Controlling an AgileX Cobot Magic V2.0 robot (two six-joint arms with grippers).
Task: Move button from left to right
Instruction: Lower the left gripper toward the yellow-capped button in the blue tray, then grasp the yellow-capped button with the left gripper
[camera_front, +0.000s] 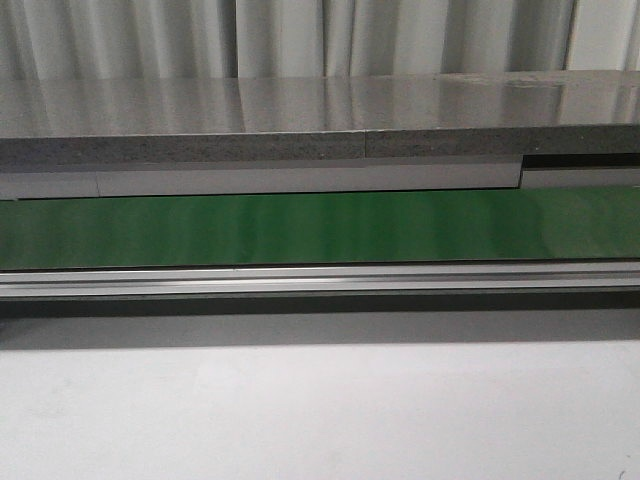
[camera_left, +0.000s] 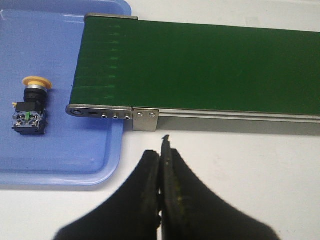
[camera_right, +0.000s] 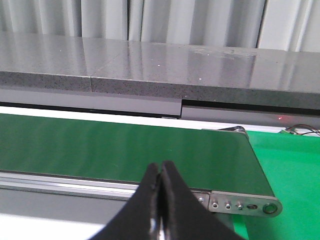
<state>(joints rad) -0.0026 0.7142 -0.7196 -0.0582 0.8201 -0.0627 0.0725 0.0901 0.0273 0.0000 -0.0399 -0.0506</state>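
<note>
On the blue tray (camera_left: 60, 165), well apart from the left fingers (camera_left: 150, 190), lay the button (camera_left: 31, 105), on its side. Left fingers pressed together, empty, over the white counter (camera_left: 240, 170). Right fingers (camera_right: 170, 200) likewise closed, near the green belt (camera_right: 110, 150).

Factory-style test bench: green conveyor belt (camera_front: 320, 228) (aluminium rail), grey curtain (camera_front: 300, 35).
</note>
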